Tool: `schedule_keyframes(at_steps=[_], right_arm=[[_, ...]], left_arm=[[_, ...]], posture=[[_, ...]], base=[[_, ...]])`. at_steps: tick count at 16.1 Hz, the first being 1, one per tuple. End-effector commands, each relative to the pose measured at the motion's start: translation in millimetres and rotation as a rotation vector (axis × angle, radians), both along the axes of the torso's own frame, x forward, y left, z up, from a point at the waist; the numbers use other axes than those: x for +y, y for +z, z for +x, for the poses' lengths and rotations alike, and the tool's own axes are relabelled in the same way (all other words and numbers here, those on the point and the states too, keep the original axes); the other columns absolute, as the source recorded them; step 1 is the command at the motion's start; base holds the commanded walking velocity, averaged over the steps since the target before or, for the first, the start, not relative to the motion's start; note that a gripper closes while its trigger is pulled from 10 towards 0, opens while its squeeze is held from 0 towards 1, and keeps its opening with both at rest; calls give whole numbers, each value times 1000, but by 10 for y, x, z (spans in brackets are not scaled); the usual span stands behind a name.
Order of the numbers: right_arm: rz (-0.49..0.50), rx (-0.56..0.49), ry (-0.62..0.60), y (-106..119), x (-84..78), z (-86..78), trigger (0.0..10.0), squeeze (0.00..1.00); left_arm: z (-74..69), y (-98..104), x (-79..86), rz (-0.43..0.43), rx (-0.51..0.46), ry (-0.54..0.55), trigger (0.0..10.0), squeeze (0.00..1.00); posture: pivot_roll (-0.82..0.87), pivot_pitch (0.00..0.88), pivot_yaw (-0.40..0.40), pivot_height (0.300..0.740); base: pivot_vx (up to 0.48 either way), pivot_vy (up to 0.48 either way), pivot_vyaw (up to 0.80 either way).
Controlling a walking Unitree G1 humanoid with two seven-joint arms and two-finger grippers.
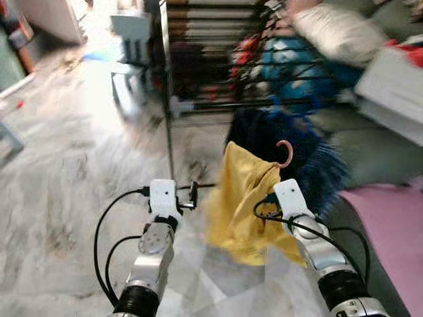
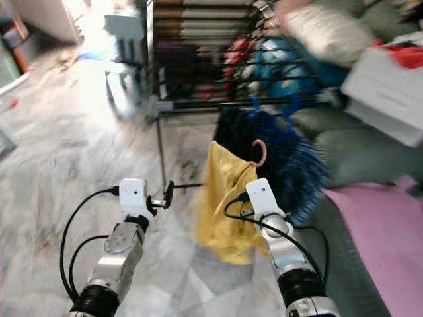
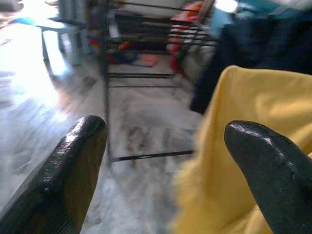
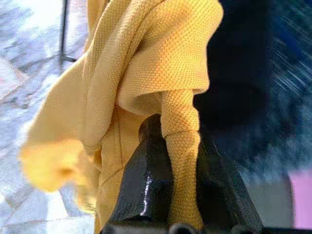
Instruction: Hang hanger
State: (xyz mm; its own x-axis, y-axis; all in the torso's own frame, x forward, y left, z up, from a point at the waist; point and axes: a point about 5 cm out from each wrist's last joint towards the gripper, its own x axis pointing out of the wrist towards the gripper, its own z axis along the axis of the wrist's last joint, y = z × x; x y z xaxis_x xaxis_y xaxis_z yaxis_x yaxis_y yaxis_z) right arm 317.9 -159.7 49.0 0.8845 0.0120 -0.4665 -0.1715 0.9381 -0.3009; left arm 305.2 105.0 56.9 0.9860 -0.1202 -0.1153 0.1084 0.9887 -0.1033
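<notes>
A: In the left eye view, which step is the robot on?

B: By the look of it, the carry. The right end effector (image 1: 283,173) holds up a yellow garment (image 1: 241,205) with a pink hook (image 1: 285,153) curling just above it, so the hanger sits at that end effector, off the floor. The dark rack (image 1: 218,59) stands ahead and beyond. The next move likely calls for raising the hook over a rail and lowering it on.

A: And the right eye view?

B: Same scene. The left end effector (image 2: 166,195) sits level with the right one, beside the cloth and apart from it. A dark blue cloth (image 2: 284,155) hangs just behind the hook.

A: The left wrist view?

B: Its two glossy black fingers (image 3: 73,170) are spread, nothing between them; the cloth is by one fingertip, the rack's thin metal bars further ahead.

A: The right wrist view?

B: The fingers (image 4: 146,180) are pressed on a strip of the garment, a coarse waffle-like knit, soft and draping in folds. Whether hanger plastic lies inside the pinch cannot be told.
</notes>
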Motion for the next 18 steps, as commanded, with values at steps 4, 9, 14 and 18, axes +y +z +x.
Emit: schedule_keyframes(at_steps=[4,9,14,18], right_arm=[[21,-70,22,180,105,135,10000,0],[5,-101,-28,233,74,189,10000,0],[-8,-98,-6,222,103,196,10000,0],[-24,-109,-22,291,93,293,10000,0]], left_arm=[[17,16,32,-6,7,8,10000,0],[0,14,5,-6,4,-14,10000,0],[-13,18,-51,-35,5,-39,10000,0],[-27,7,-70,-49,16,-48,10000,0]], posture=[[34,0,-46,740],[35,0,-46,740],[35,0,-46,740],[34,0,-46,740]], base=[[402,205,0],[420,169,0],[0,0,0],[0,0,0]])
